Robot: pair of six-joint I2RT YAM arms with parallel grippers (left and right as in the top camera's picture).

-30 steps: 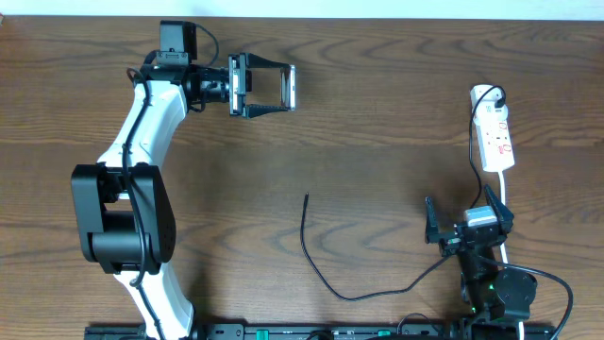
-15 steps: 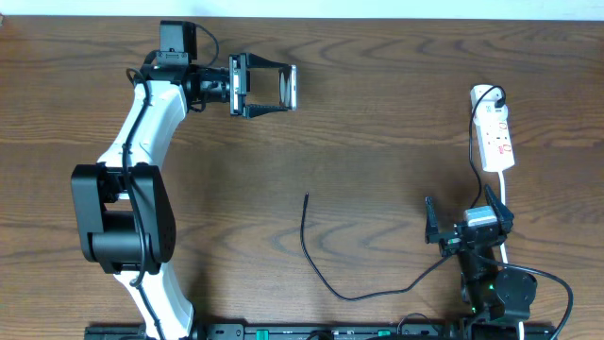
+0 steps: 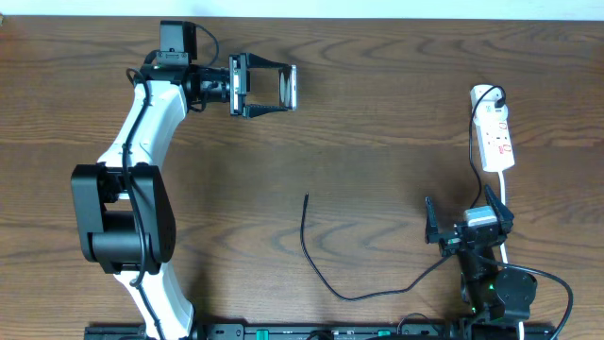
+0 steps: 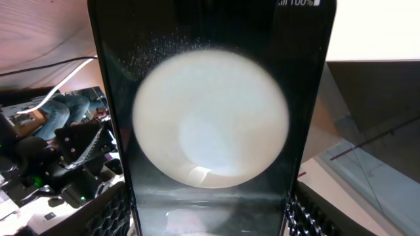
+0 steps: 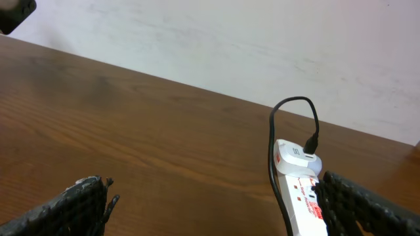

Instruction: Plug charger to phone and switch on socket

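My left gripper [image 3: 283,88] is shut on the phone [image 3: 288,87] and holds it edge-up above the far left of the table. In the left wrist view the phone's dark glossy face [image 4: 210,118] fills the frame between the fingers. The charger cable [image 3: 316,264] lies loose on the table; its free plug tip [image 3: 306,197] sits near the centre. The white socket strip [image 3: 494,132] with red marks lies at the far right; it also shows in the right wrist view [image 5: 305,190] with the charger's adapter plugged into its far end. My right gripper [image 3: 467,222] is open and empty, below the strip.
The strip's white cord [image 3: 506,194] runs down toward the right arm base [image 3: 495,288]. The left arm [image 3: 132,179] stretches along the left side. The table's far edge meets a white wall [image 5: 262,46].
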